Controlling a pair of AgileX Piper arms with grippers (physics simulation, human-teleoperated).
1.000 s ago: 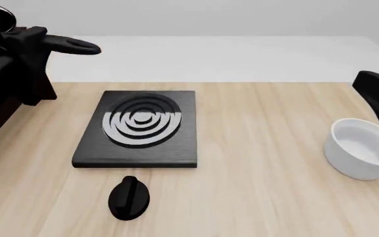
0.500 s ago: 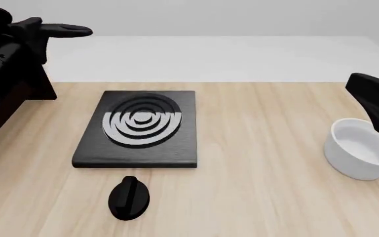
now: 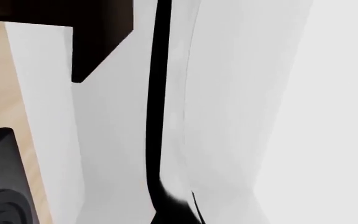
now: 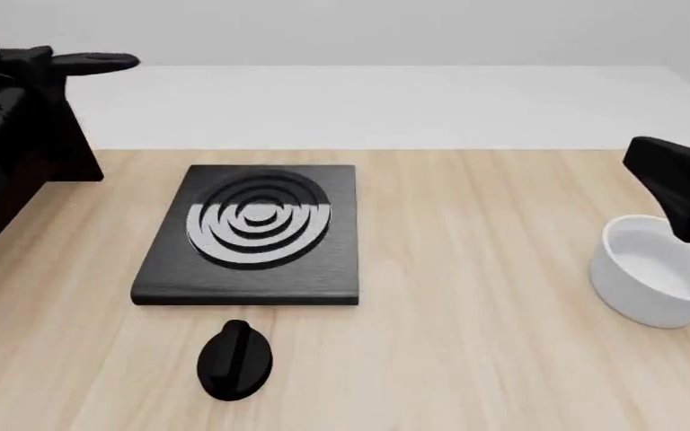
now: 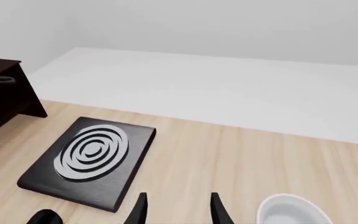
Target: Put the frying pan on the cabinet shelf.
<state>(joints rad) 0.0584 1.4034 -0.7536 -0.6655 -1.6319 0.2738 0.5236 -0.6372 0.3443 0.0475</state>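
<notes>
In the front view, your left arm fills the upper left of the frame, in front of the dark cabinet at the left edge. The pan handle juts out to the right from that arm, with its loop end at the tip. The bowl of the pan is hidden behind the arm, so you cannot tell there how the left gripper sits on it. The black square plate with silver rings lies in the middle of the table, a small black knob just below it. The white bowl is at the right edge, with your right arm just above it.

In the left wrist view, the thin black handle runs up the middle of the frame; the fingers are out of sight.

In the right wrist view, your right gripper shows two fingertips at the bottom, spread apart around nothing.
</notes>
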